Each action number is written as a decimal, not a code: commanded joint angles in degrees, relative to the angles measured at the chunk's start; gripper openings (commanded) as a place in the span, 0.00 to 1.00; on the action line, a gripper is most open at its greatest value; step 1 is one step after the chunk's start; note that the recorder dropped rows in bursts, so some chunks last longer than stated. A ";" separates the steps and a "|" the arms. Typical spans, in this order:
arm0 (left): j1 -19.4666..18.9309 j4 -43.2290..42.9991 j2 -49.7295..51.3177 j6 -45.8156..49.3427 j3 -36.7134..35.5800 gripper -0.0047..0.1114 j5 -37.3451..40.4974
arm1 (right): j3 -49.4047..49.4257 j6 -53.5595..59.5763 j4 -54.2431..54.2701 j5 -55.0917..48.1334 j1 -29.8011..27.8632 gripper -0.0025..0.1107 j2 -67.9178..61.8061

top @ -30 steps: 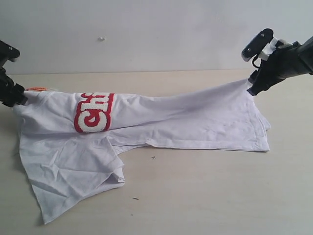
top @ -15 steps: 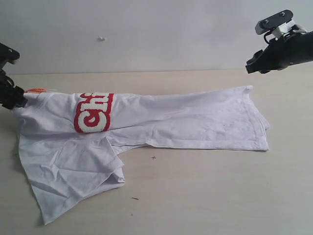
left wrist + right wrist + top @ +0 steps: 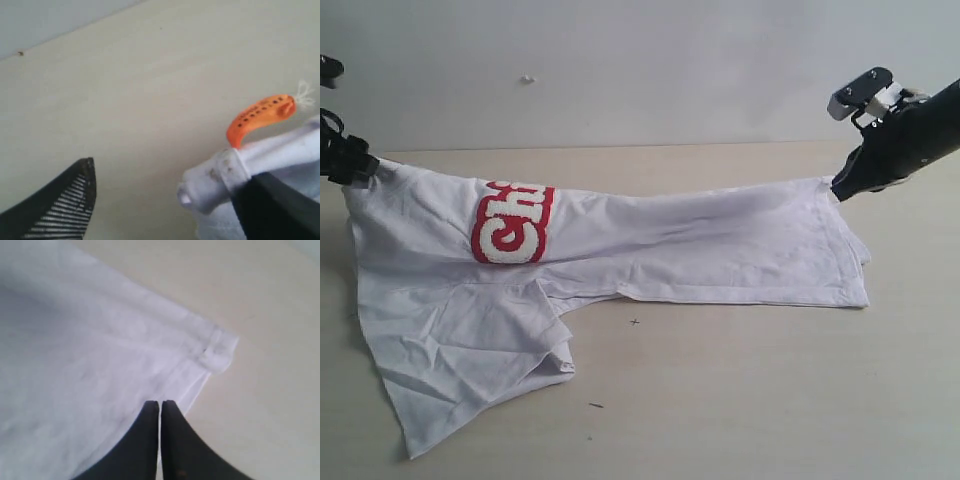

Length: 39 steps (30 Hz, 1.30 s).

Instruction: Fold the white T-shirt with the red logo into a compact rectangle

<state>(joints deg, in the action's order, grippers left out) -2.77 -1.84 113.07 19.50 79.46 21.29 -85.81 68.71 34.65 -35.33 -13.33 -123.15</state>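
The white T-shirt (image 3: 670, 245) lies stretched across the table, with the red logo (image 3: 512, 228) near its left end. My left gripper (image 3: 350, 165) hovers at the far left, where the collar end is raised. In the left wrist view this gripper (image 3: 165, 175) is open; the rolled collar (image 3: 220, 175) with its orange tag (image 3: 255, 117) rests against one finger. My right gripper (image 3: 838, 190) hovers at the hem corner on the right. Its fingers (image 3: 160, 404) are shut, tips in the air above the hem edge of the T-shirt (image 3: 75, 340), short of the corner (image 3: 220, 347). No fold shows between them.
A loose flap of the shirt (image 3: 450, 380) spreads toward the front left of the beige table (image 3: 750, 400). A small dark mark (image 3: 634, 322) sits just in front of the shirt. A pale wall runs behind the table.
The right gripper let go of the hem, rose, and has come back down toward the hem corner. The left gripper moved up and back, lifting the collar end.
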 commanded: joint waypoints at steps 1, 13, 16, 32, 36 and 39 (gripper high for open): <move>-0.13 1.17 -1.81 -0.03 0.48 0.65 0.77 | -0.29 -2.38 -2.21 -6.36 0.02 0.05 -2.79; -0.13 6.26 -2.08 1.85 2.59 0.65 4.89 | -0.29 -4.05 -5.38 -4.99 0.02 0.05 -8.93; -1.72 20.25 -1.49 12.80 6.20 0.65 13.75 | -0.29 -4.38 -5.38 -4.99 0.02 0.05 -8.93; -17.84 63.55 0.58 38.41 7.78 0.65 40.55 | -0.29 -4.50 -6.80 -6.23 0.02 0.05 -8.93; -19.95 63.69 0.58 38.77 7.78 0.65 41.36 | -0.29 -5.01 -7.75 -6.23 0.02 0.05 -8.93; -21.04 65.05 0.58 38.93 7.78 0.65 41.81 | -0.29 -5.20 -7.89 -6.23 0.02 0.05 -8.93</move>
<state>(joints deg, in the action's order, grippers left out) -22.63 60.61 114.02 57.96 86.73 62.68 -86.77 63.78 31.57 -41.69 -13.33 -129.83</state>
